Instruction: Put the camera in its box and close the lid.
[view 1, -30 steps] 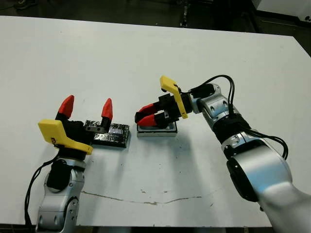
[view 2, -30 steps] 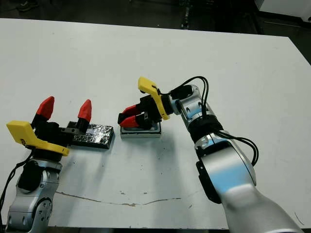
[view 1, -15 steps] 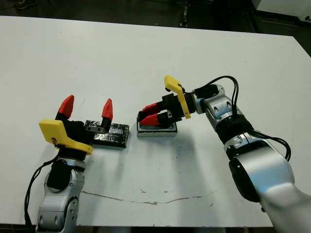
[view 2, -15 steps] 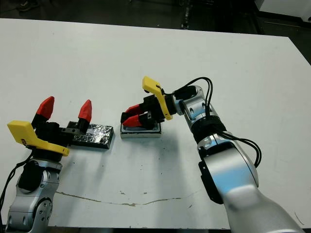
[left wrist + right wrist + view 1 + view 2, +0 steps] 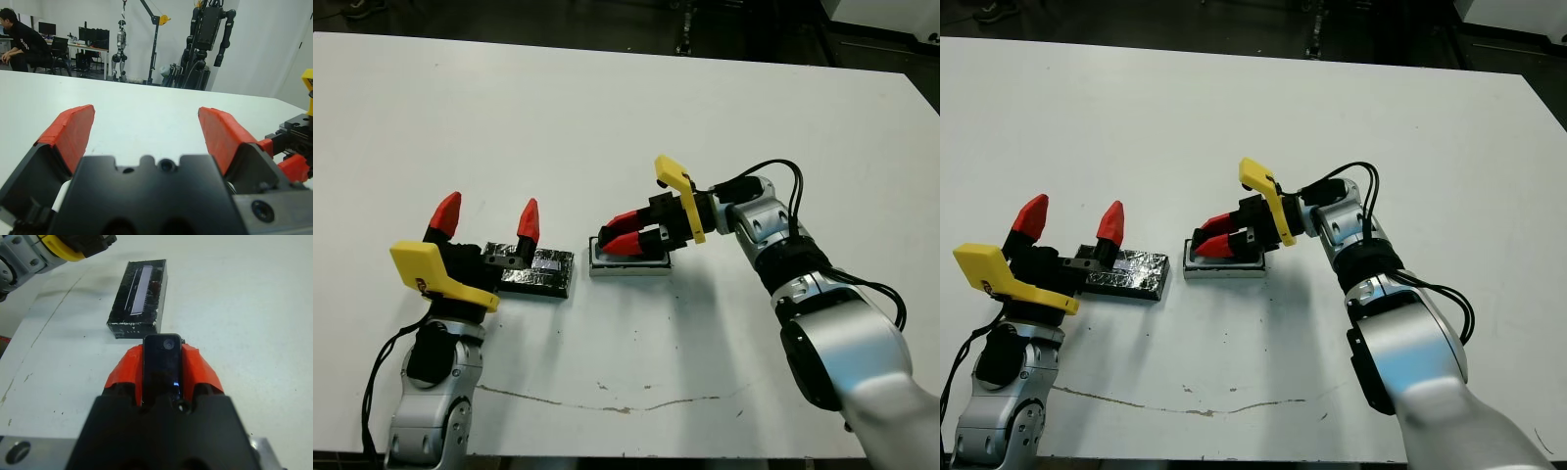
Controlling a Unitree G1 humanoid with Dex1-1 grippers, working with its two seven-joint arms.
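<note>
My right gripper (image 5: pixel 607 237) hangs low over the box (image 5: pixel 628 265), a small white-walled tray at the table's middle. It is shut on the camera (image 5: pixel 162 363), a slim black bar clamped between the red fingers (image 5: pixel 200 369); in the eye views its black end shows past the fingertips. The lid (image 5: pixel 540 271), glossy black with a pale strip, lies flat on the table to the left of the box, also in the right wrist view (image 5: pixel 140 301). My left gripper (image 5: pixel 488 216) stands open just above the lid's left end, with nothing between its fingertips (image 5: pixel 73 127).
The white table (image 5: pixel 626 117) stretches far behind and to both sides. A thin crack line (image 5: pixel 607 403) runs near its front edge. Beyond the table, a seated person (image 5: pixel 19 41) and robots on stands (image 5: pixel 208 39) show in the left wrist view.
My right gripper has drawn back a little to the right over the box, still holding the camera. The left arm and the lid have not moved.
</note>
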